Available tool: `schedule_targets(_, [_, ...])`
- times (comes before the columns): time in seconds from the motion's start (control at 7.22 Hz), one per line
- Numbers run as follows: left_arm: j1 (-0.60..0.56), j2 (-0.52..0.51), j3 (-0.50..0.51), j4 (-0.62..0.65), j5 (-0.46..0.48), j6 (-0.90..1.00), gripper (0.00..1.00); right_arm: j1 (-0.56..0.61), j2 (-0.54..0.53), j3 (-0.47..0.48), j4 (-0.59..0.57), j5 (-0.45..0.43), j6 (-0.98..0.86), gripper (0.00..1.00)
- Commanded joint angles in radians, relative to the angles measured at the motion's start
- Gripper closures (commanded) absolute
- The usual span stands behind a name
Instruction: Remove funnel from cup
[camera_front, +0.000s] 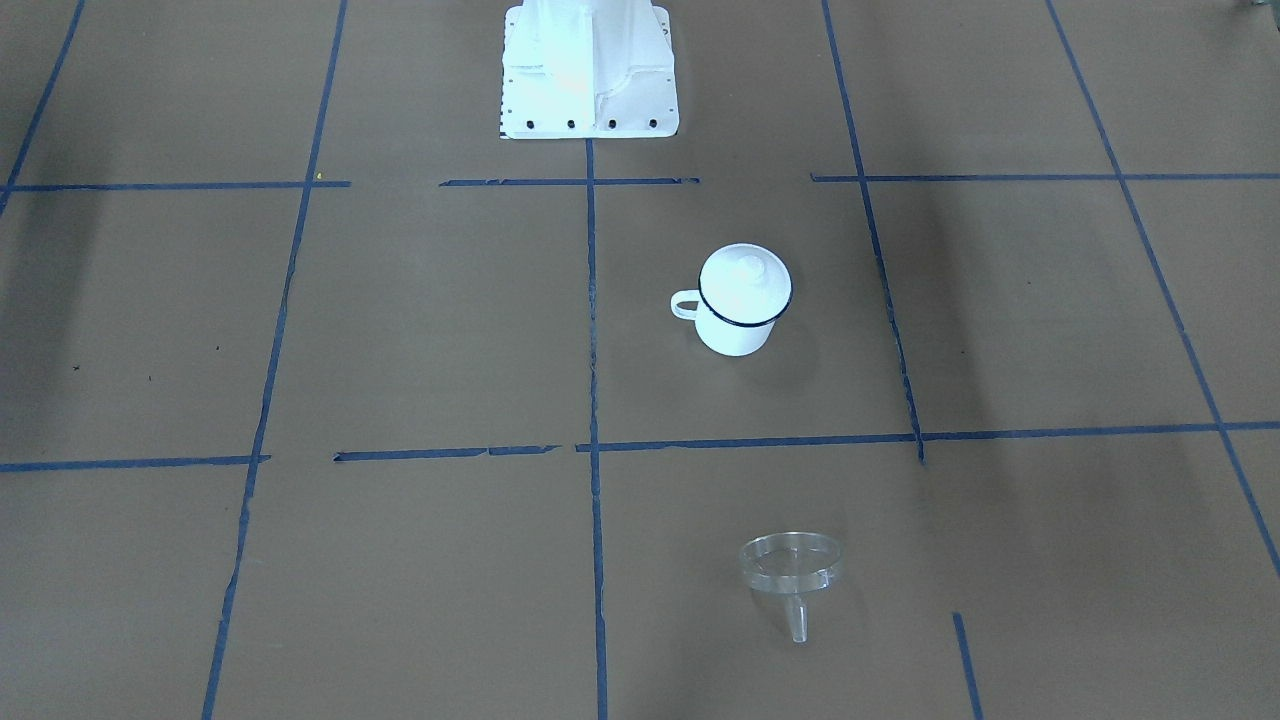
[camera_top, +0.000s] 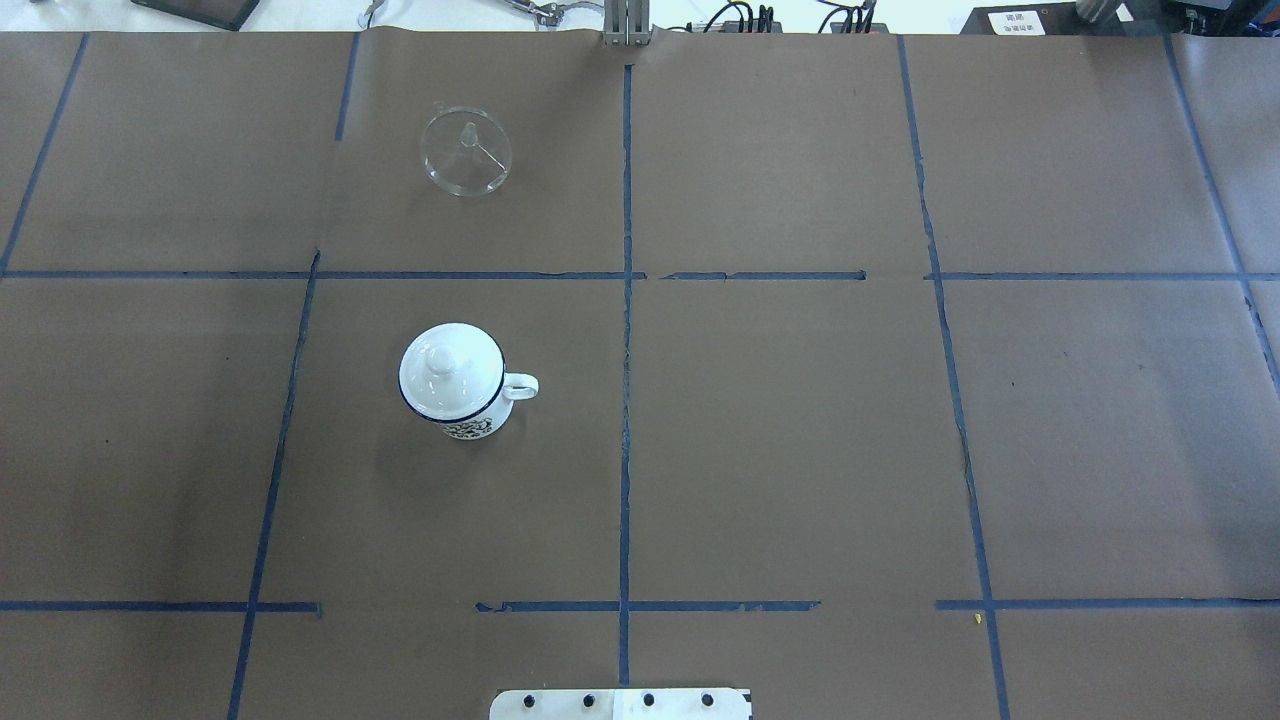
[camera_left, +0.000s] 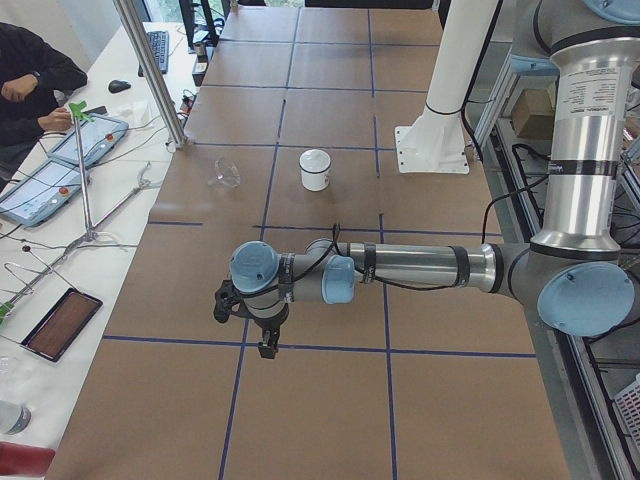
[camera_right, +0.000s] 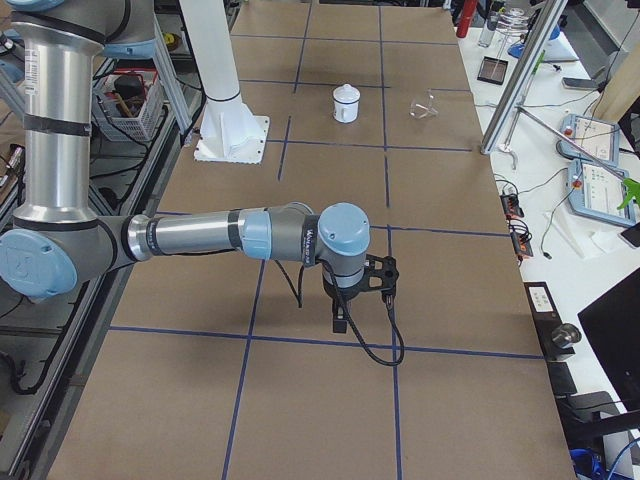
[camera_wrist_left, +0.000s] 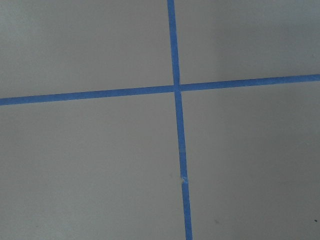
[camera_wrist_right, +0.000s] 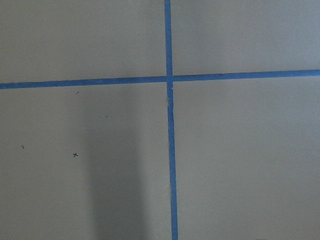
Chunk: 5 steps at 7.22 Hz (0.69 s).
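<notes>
The clear funnel (camera_front: 790, 565) lies on the brown table paper by itself, far from the cup; it also shows in the overhead view (camera_top: 466, 152). The white cup (camera_front: 735, 335) with a dark blue rim stands upright (camera_top: 472, 428), with a white knobbed lid (camera_top: 450, 370) on top. My left gripper (camera_left: 266, 345) and right gripper (camera_right: 338, 322) show only in the side views. Both hang over bare paper at the table's ends, far from both objects. I cannot tell whether they are open or shut. The wrist views show only paper and blue tape.
The robot's white base (camera_front: 588, 70) stands at the robot's side of the table. Blue tape lines (camera_top: 626, 330) divide the paper into squares. An operator (camera_left: 30, 90) sits beyond the far edge, with tablets (camera_left: 55, 165) and cables there.
</notes>
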<state>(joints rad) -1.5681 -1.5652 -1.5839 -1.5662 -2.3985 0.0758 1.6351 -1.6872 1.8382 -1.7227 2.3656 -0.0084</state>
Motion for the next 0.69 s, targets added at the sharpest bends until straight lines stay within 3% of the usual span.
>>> schedule_targets(0.0, [-0.001,0.001,0.001,0.000,-0.001,-0.001,0.00,0.000,0.000,0.003,0.000,0.000,0.004,0.00])
schedule_targets(0.55, [-0.001,0.001,0.004,0.000,0.001,-0.001,0.00,0.000,-0.002,0.009,0.000,0.001,0.007,0.00])
